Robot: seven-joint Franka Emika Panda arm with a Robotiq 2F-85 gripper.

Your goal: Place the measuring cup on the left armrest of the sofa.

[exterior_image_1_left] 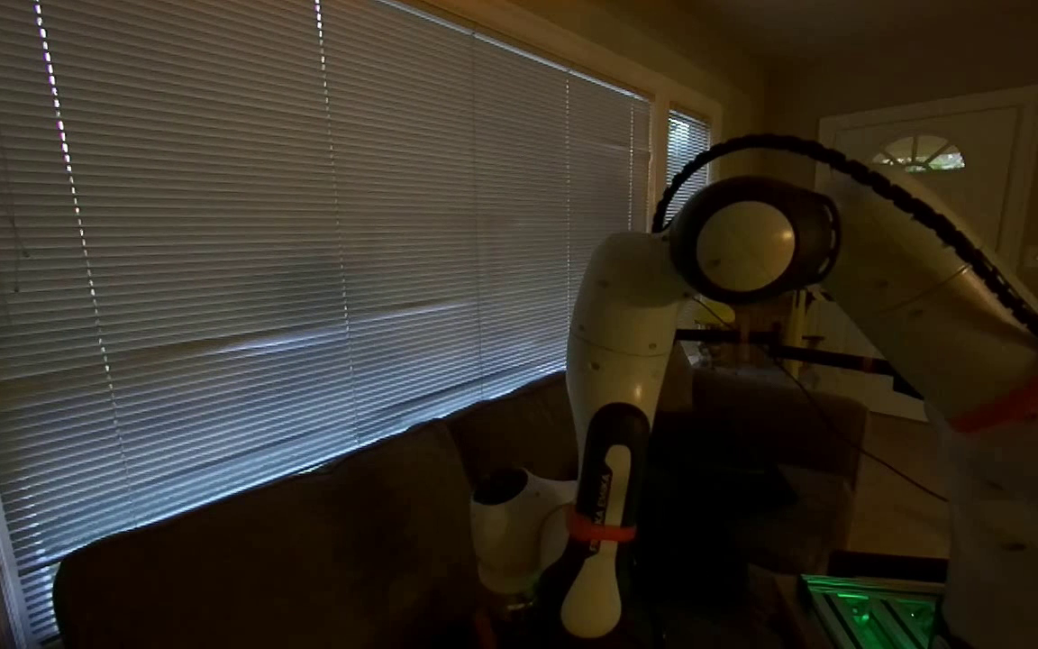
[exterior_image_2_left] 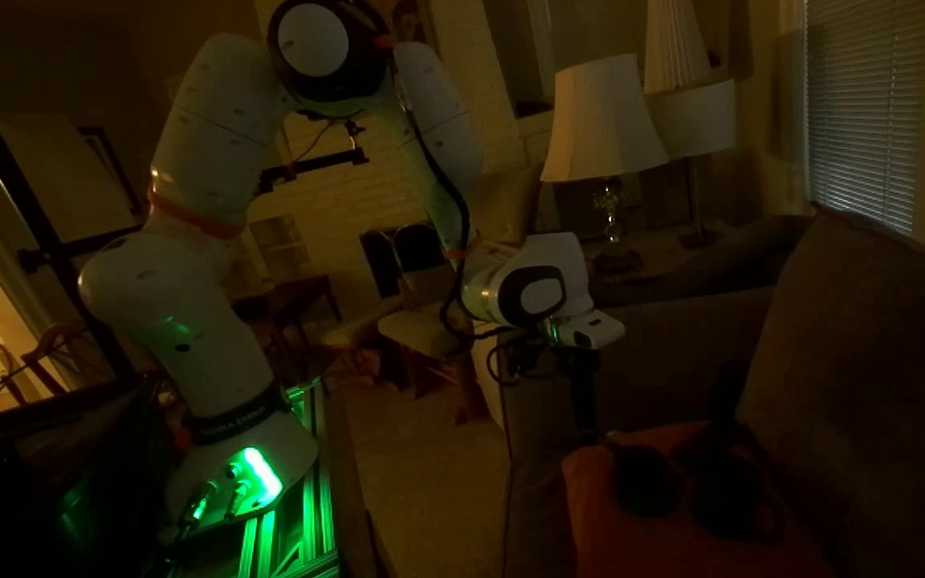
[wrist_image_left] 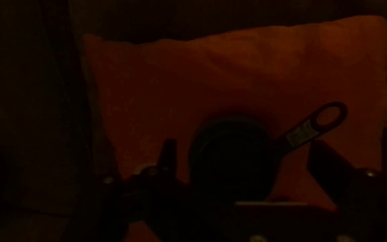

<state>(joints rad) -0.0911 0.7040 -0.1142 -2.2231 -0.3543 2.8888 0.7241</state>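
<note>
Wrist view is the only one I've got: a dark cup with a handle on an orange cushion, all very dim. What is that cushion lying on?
Observer: A brown sofa; in an exterior view, the orange cushion lies on its seat.
Operator: Oh, how cosy! But why so gloomy, is there no window near it?
Observer: There is. In an exterior view, wide window blinds hang lowered behind the sofa, with light leaking in along their lower edge.

Shares arm [exterior_image_1_left: 623,315] and sofa [exterior_image_1_left: 303,532] in both exterior views, facing blinds [exterior_image_1_left: 231,252] or lamps [exterior_image_2_left: 603,120]; looks down closely on pillow [wrist_image_left: 166,80] in wrist view.
</note>
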